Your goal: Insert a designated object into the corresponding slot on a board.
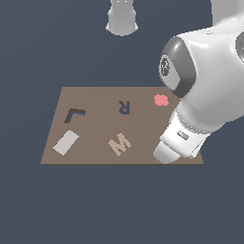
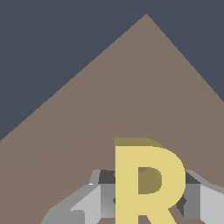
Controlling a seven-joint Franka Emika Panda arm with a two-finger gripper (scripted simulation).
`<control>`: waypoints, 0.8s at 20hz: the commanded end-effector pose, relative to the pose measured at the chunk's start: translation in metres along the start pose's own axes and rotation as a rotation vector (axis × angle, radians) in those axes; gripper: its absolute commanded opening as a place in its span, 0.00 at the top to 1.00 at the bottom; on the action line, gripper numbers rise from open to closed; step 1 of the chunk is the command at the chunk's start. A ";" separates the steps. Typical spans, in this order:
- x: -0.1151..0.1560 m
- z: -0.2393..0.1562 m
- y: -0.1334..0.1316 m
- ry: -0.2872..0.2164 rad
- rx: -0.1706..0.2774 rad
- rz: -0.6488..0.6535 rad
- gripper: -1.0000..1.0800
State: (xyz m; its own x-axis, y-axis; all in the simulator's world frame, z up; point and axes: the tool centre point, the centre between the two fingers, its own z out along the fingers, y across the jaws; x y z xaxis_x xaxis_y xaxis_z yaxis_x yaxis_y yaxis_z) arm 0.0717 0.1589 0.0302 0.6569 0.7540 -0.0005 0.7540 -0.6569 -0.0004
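The designated object (image 2: 148, 183), a bright yellow R-shaped block, fills the near part of the wrist view. My gripper (image 2: 148, 199) straddles it, with a grey finger (image 2: 103, 197) against each side, so it looks shut on the block. Brown board (image 2: 131, 96) lies beneath it, and one of its corners points away. In the exterior view my arm (image 1: 190, 124) hangs over the board's (image 1: 95, 95) front corner on the exterior view's right and hides both block and fingers. The slot (image 1: 124, 106), a dark R-shaped recess, lies near the board's far middle, well apart from my arm.
On the board are a dark L-shaped recess (image 1: 74, 114), a light grey rectangular piece (image 1: 66, 142), a tan M block (image 1: 119, 143) and a pink blob piece (image 1: 161, 99). The arm's base (image 1: 122, 19) stands beyond the board.
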 end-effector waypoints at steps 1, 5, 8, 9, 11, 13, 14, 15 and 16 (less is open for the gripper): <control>0.000 0.000 0.000 0.000 0.000 0.000 1.00; 0.000 0.000 0.000 0.000 0.000 0.000 1.00; 0.000 0.000 0.000 0.000 0.000 0.000 1.00; 0.000 0.000 0.000 0.000 0.000 0.000 1.00; -0.001 0.000 0.001 0.001 0.000 0.004 1.00; -0.003 0.000 0.002 0.001 0.000 0.017 1.00; -0.005 0.000 0.003 0.001 0.000 0.027 1.00; -0.007 0.000 0.004 0.001 0.000 0.038 1.00; -0.010 -0.001 0.006 0.001 0.000 0.052 1.00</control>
State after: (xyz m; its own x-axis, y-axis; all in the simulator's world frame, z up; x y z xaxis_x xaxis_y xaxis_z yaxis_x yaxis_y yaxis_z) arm 0.0698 0.1520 0.0303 0.6825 0.7309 -0.0001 0.7309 -0.6825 -0.0006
